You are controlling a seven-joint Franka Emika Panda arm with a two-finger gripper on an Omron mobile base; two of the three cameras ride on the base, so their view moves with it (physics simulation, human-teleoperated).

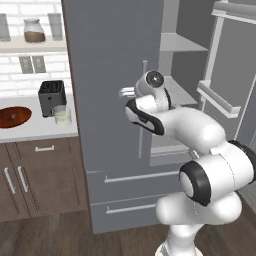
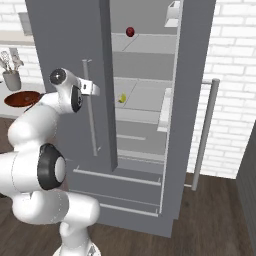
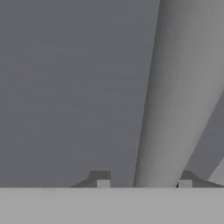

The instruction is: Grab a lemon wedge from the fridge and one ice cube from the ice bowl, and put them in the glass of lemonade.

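the arm (image 1: 200, 150) rises from its base, folds at the elbow and reaches forward and up toward the fridge (image 1: 110, 100), with the wrist turned so the hand points at the closed left door. the gripper (image 3: 143, 183) sits right up against that door's long silver handle (image 3: 175, 96): in the hand view its two fingertips (image 3: 103, 180) stand apart with the handle bar running between them. whether they press on the bar or just straddle it i cannot tell. from the right base view the gripper (image 2: 91, 89) shows level with the upper part of the handle (image 2: 90, 110).

the fridge's right door is swung open, showing pale grey shelves. the lemon wedge (image 2: 122, 98) lies on a middle shelf inside the fridge, well apart from the gripper. a small dark red fruit (image 2: 130, 31) sits on a shelf above it.

left of the fridge, on the counter (image 1: 35, 127), the glass of lemonade (image 1: 62, 116) stands just in front of the black toaster (image 1: 51, 97), and the ice bowl (image 1: 14, 116) is further left. the ice cube is too small to make out.
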